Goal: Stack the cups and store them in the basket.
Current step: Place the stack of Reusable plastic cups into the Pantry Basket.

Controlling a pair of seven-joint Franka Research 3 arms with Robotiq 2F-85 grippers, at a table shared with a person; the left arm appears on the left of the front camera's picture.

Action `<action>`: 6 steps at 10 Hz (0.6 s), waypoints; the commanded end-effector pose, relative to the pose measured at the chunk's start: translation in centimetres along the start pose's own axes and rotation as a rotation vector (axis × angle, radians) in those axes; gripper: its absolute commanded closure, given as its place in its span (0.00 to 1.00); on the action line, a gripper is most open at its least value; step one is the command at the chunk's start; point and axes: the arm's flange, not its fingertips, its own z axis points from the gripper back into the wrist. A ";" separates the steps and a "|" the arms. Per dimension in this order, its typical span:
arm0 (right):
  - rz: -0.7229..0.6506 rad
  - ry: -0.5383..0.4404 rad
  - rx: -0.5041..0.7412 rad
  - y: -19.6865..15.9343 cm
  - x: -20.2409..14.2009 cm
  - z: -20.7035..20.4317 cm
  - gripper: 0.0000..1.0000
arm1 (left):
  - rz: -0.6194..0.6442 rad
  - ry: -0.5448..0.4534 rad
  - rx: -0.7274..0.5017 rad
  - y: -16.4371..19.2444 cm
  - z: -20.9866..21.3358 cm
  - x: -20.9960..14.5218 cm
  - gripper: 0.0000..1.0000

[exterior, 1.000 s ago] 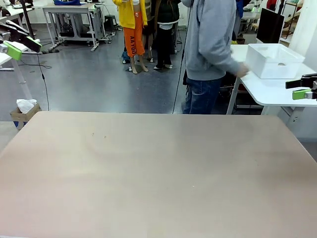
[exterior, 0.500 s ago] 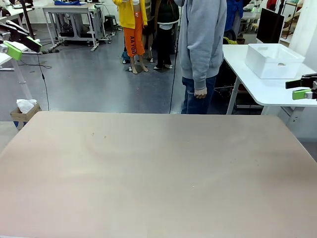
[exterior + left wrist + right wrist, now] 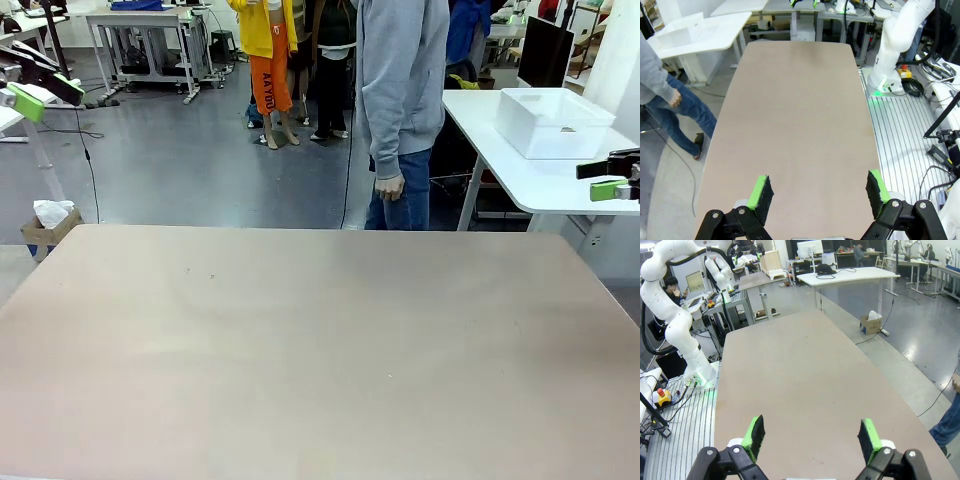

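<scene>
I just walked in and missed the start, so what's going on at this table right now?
Nothing is being handled yet. The tan table lies bare in front of the robot. The left tool and right tool both hang open over it, holding nothing. A person in a grey hoodie stands at the far side, hand empty. The white basket sits on a side table behind them.

The tan table lies bare across the frame's lower half — free passage throughout. At top centre a person stands just beyond the far edge — seemingly not over it.
</scene>
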 end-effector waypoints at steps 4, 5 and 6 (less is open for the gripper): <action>-0.020 -0.005 0.005 0.2 0.4 0.2 0.00 | 0.009 -0.004 0.009 0.0 0.2 0.4 0.03; -0.020 -0.005 0.005 0.2 0.4 0.2 0.00 | 0.009 -0.004 0.009 0.0 0.2 0.4 0.03; -0.020 -0.005 0.005 0.2 0.4 0.2 0.00 | 0.009 -0.004 0.009 0.0 0.2 0.4 0.03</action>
